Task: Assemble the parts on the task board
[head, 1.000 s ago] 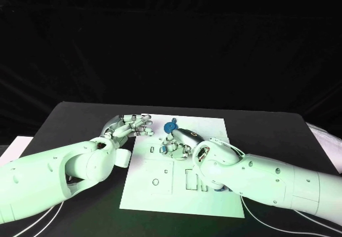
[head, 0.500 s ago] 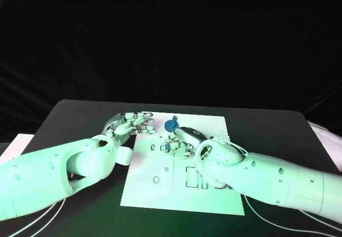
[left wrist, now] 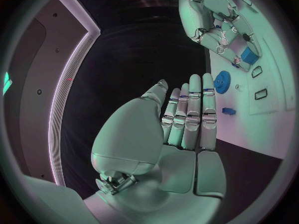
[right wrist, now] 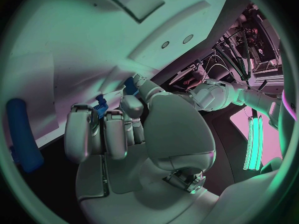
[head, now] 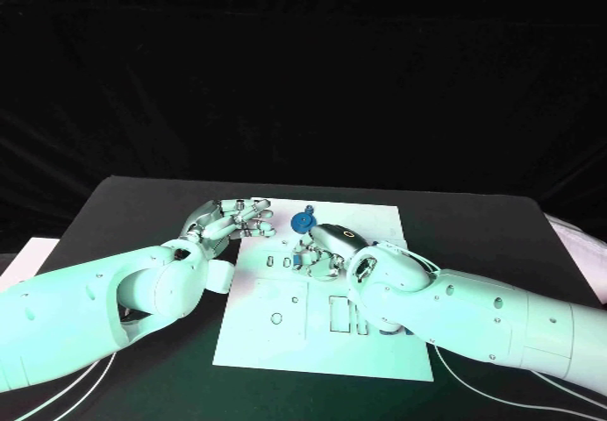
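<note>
Since a second ago the right hand (head: 319, 254) has stayed nearly still over the task board (head: 380, 230), and the left hand (head: 234, 221) has barely shifted at the board's far left corner. The right hand's fingers (right wrist: 102, 129) are curling down together over the board, and a small blue part (right wrist: 101, 103) is held just at their tips. The left hand's fingers (left wrist: 190, 114) are lying straight and pressed side by side, holding nothing and hovering beside the board's edge. Outward from there, a blue gear (left wrist: 222, 78) is sitting on the board near the left fingertips, the blue square block (left wrist: 250, 56) is held in the right hand's fingertips, and a small blue peg (left wrist: 228, 111) is resting nearer the board's edge. A long blue bar (right wrist: 22, 134) is lying close to the right hand. The board is resting flat in the middle of the black surface (head: 139, 206). These parts look light, stiff and rather smooth, so I would judge they want a fingertip pinch across opposite sides, the gear by its rim, with a gentle squeeze lest they skid.
</note>
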Motion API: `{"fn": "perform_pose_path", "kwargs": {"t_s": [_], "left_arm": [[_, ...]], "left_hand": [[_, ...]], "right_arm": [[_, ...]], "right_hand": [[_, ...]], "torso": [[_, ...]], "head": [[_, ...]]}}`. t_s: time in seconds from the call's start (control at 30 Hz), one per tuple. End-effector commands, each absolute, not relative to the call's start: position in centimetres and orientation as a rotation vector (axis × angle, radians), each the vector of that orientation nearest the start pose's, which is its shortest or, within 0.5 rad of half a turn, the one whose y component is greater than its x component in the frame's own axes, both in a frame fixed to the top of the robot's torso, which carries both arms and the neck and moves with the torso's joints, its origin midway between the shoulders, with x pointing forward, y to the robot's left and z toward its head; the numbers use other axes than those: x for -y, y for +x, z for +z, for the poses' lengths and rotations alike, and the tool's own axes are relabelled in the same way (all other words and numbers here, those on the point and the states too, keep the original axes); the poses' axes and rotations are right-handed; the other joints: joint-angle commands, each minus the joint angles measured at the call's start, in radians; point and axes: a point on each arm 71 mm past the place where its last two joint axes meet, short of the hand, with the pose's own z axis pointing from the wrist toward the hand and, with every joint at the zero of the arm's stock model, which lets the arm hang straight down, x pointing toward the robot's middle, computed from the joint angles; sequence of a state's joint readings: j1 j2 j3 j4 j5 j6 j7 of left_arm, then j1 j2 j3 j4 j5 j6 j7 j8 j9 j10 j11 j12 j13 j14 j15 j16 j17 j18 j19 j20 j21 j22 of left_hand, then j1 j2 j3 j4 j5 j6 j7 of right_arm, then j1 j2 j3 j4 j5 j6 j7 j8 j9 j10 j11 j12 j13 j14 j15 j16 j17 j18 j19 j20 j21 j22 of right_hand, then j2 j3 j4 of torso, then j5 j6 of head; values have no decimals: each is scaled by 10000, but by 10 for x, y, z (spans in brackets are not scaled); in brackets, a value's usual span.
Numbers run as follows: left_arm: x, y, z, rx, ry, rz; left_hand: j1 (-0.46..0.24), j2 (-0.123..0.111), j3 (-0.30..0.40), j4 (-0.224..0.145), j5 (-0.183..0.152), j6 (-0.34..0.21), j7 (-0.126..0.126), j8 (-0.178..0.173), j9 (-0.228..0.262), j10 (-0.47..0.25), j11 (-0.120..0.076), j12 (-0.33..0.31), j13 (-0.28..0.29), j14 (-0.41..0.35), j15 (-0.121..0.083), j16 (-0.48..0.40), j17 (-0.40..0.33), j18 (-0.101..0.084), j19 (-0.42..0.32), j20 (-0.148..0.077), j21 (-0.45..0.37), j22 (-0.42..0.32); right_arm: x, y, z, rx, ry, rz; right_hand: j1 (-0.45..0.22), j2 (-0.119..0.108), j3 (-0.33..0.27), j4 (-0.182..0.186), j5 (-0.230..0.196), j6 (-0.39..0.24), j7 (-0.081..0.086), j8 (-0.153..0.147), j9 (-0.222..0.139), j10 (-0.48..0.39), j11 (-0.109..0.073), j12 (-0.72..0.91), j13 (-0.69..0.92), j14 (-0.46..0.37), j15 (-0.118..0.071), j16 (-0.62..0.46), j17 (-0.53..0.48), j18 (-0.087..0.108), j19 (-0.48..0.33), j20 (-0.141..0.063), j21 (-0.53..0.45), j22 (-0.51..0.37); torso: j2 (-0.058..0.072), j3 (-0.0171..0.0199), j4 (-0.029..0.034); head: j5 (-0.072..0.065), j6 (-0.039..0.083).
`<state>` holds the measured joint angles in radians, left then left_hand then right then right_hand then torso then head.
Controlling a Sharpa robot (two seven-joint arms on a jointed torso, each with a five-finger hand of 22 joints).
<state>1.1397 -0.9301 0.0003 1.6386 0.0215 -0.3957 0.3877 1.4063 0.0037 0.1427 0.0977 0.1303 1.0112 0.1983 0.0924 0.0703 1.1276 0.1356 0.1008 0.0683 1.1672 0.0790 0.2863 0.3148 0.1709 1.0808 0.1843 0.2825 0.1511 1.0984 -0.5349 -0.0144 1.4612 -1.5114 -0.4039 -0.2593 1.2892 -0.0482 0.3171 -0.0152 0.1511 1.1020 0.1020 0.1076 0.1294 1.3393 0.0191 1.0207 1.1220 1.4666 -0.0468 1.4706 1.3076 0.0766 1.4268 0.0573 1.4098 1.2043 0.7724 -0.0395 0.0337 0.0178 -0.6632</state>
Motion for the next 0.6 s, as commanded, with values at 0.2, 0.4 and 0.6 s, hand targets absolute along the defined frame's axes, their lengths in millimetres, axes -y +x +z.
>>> {"fn": "perform_pose_path", "kwargs": {"t_s": [0.2,0.4,0.6], "left_arm": [[-220,464,-183,-13867,-12008,-15274],[-219,463,-183,-13893,-12005,-15308],[-219,463,-183,-13908,-12004,-15324]], "left_hand": [[-38,-53,75,-27,48,7,65,-54,-14,24,44,-32,1,-68,20,-36,20,64,-60,-6,-52,-10],[-38,-52,78,-27,48,8,65,-54,-14,25,44,-33,1,-68,21,-39,20,64,-61,-6,-53,-10],[-38,-52,78,-27,48,8,65,-54,-14,25,44,-33,1,-68,21,-39,20,64,-61,-6,-53,-10]], "right_arm": [[68,466,-225,-17169,-1402,7296],[67,466,-225,-17165,-1385,7287],[67,466,-225,-17143,-1399,7320]], "right_hand": [[-202,-112,-134,43,-104,-100,95,-171,-55,-284,40,-415,-299,666,-39,-117,781,-39,-45,-45,-69,-40],[-281,-218,-189,72,-153,-322,183,-315,-111,-538,114,-866,-637,645,21,-178,704,-26,-87,3,-119,-123],[-333,-307,-248,91,-154,-391,216,-356,-129,-632,145,-1035,-772,637,50,-204,675,-22,-99,32,-134,-141]], "torso": [[3,-13,6],[4,-11,3],[4,-3,-1]], "head": [[-26,-9],[-30,-5],[-27,-16]]}}
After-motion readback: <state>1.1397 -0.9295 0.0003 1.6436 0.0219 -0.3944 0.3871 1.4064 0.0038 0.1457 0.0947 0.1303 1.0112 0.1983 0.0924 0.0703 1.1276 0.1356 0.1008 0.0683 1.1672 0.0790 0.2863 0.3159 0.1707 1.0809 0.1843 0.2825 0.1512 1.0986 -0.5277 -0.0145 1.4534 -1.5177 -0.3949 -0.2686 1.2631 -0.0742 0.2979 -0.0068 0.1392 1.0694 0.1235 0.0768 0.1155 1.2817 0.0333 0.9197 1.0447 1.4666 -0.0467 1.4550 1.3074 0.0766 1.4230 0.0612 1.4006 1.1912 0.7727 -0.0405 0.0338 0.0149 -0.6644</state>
